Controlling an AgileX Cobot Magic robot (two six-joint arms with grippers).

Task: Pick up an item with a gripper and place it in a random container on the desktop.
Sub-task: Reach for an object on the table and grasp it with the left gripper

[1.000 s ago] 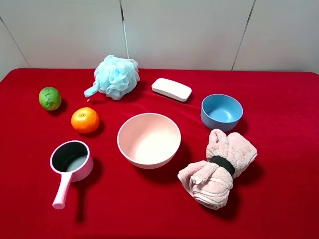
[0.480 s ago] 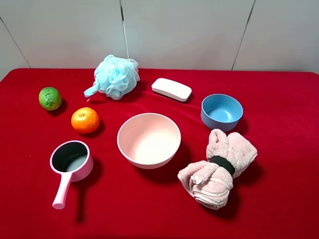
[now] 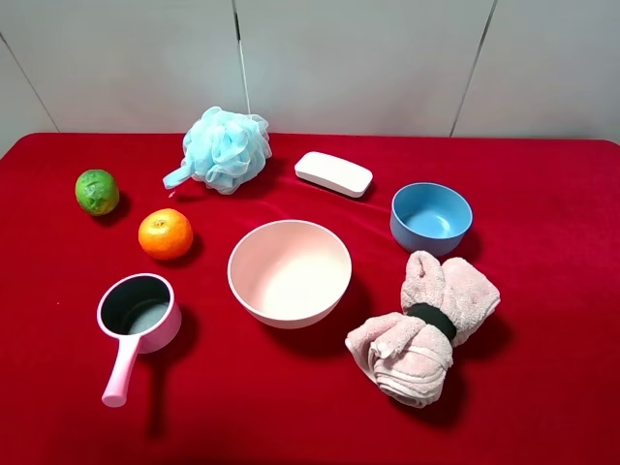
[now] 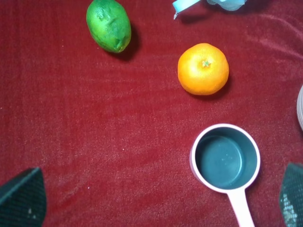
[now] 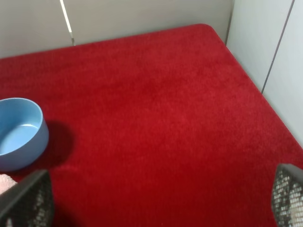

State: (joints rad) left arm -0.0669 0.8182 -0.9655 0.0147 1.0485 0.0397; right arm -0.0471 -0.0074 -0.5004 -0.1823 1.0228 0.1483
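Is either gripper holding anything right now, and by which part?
Nothing is held. The left gripper and right gripper both stand open and empty; the round glossy orange fruit lies untouched on the red velvety cloth.

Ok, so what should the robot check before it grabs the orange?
1. Left gripper open: ok, its jaws stand wide apart.
2. Orange between the jaws: not ok, it lies apart from them, not yet reached.
3. Room around the orange: ok, it touches neither the lime nor the saucepan.
4. Pink bowl ready: ok, nothing lies inside.
5. Right gripper out of the way: ok, it is open, over by the blue bowl.
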